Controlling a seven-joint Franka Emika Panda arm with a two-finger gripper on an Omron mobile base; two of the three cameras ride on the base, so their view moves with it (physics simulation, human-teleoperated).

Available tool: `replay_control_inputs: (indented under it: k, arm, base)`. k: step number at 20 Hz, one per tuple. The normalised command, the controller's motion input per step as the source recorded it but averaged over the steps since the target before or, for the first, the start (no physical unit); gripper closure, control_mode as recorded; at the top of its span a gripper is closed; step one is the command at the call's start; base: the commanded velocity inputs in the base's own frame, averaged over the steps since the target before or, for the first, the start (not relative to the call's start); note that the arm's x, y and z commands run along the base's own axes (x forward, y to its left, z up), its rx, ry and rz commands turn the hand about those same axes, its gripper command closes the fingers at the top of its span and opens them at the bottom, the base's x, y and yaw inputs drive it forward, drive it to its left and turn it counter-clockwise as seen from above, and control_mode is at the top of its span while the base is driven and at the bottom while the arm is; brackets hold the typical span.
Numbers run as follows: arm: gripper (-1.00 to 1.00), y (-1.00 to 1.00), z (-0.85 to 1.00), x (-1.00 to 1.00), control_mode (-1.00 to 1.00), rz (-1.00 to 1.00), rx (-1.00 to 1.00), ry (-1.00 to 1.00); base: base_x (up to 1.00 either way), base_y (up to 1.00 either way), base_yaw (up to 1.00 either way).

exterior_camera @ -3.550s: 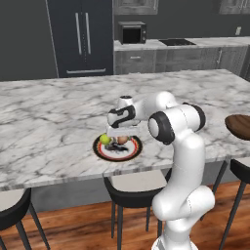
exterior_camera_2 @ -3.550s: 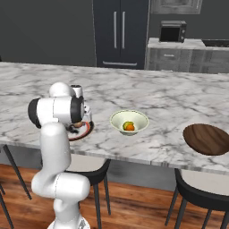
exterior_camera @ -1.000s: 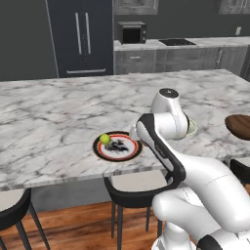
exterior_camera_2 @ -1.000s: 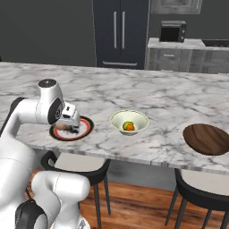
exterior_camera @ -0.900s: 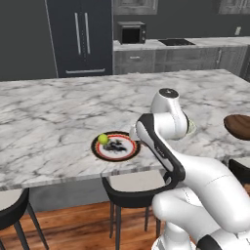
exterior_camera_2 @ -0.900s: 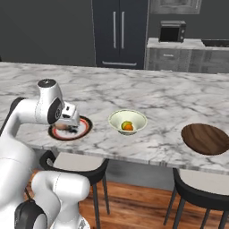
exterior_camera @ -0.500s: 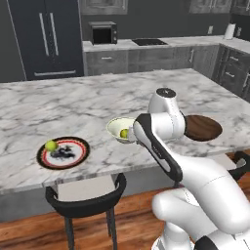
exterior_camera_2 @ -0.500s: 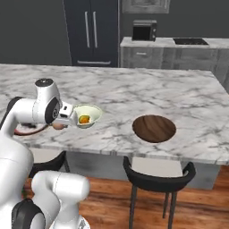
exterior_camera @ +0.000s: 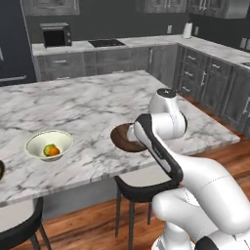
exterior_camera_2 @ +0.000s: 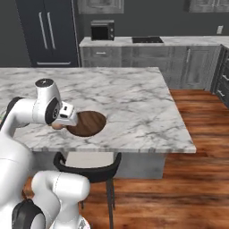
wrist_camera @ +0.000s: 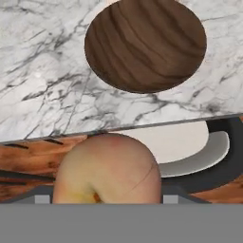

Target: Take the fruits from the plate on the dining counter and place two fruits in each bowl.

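Fruit in hand: tan-brown fruit [wrist_camera: 107,168] fills the lower middle of the hand view, sitting right where the fingertips rise; in the right base view it shows as a small tan ball under the end effector [exterior_camera_2: 59,125], so I judge the end effector clenched on it.
End effector position: at the near edge of the desk [exterior_camera_2: 134,103], just beside the near-left rim of the dark brown wooden bowl [exterior_camera_2: 86,123], not yet over its hollow.
Hand view reading: the wooden bowl lies ahead of the fruit, with the desk edge and a stool seat [wrist_camera: 190,149] between them, so the fruit hangs off or at the desk's lip.
Other bowl: pale cream-green bowl [exterior_camera: 49,144] holds an orange fruit [exterior_camera: 54,151] and a yellow-green fruit [exterior_camera: 48,149], touching each other; it looks complete.
Risk of early release: letting go here would likely send the fruit onto the stool or the wood floor [exterior_camera_2: 188,179], since it is short of the bowl.
Risk of roll-out: the wooden bowl is shallow; a round fruit dropped from height or onto the rim may bounce or roll across the marble.
Risk of contact: the arm [exterior_camera: 166,122] hides part of the bowl in the left base view; a low sweep could nudge the bowl along the desk.
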Motion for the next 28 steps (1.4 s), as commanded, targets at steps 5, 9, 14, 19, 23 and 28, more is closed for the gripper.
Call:
replay_control_inputs:
  k: [5,9,14,19,23,28]
  arm:
    - [1.0,0.0,0.0,0.0,1.0,0.0,0.0,0.0]
    - [1.0,0.0,0.0,0.0,1.0,0.0,0.0,0.0]
    - [1.0,0.0,0.0,0.0,1.0,0.0,0.0,0.0]
    - [1.0,0.01,-0.01,0.13,-1.0,0.0,0.0,0.0]
    - [1.0,0.08,-0.18,0.99,-1.0,0.0,0.02,0.0]
    - [1.0,0.07,-0.31,1.0,-1.0,0.0,0.03,0.0]
  base:
    - [0.81,-0.48,0.15]
    - [0.6,-0.07,0.09]
    - [0.0,0.0,0.01]
    - [0.01,0.0,0.0]
    - [0.0,0.0,0.0]
    - [0.0,0.0,0.0]
